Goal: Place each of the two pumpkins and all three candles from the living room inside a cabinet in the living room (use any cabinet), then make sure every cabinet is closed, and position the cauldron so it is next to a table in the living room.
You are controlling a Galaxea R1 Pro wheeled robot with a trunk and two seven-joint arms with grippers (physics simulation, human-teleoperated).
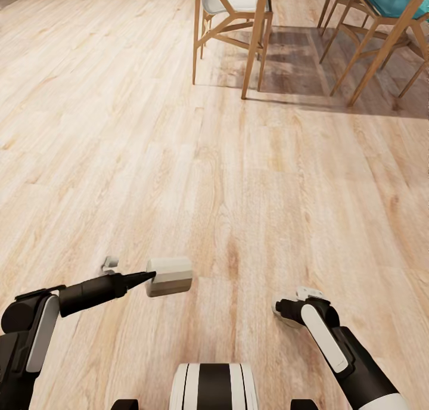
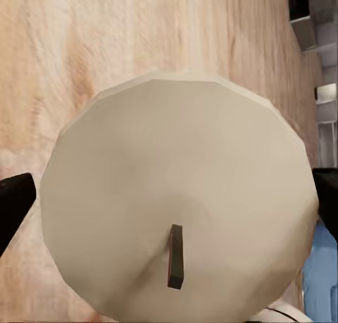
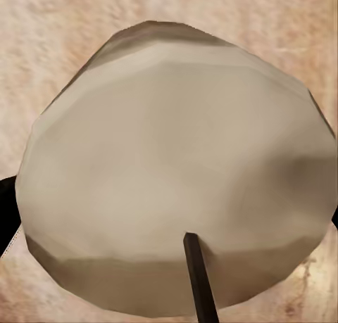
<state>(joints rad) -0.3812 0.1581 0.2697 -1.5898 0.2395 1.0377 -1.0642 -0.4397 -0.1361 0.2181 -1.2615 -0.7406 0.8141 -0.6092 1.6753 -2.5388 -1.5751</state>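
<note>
I see the left claw (image 1: 156, 277) clamped on a cream candle (image 1: 170, 276), held above the wood floor (image 1: 179, 160). My right claw (image 3: 169, 196) grips a second candle (image 3: 176, 189), wick (image 3: 199, 277) facing the camera. Wooden chairs (image 1: 235, 16) stand well ahead.
</note>
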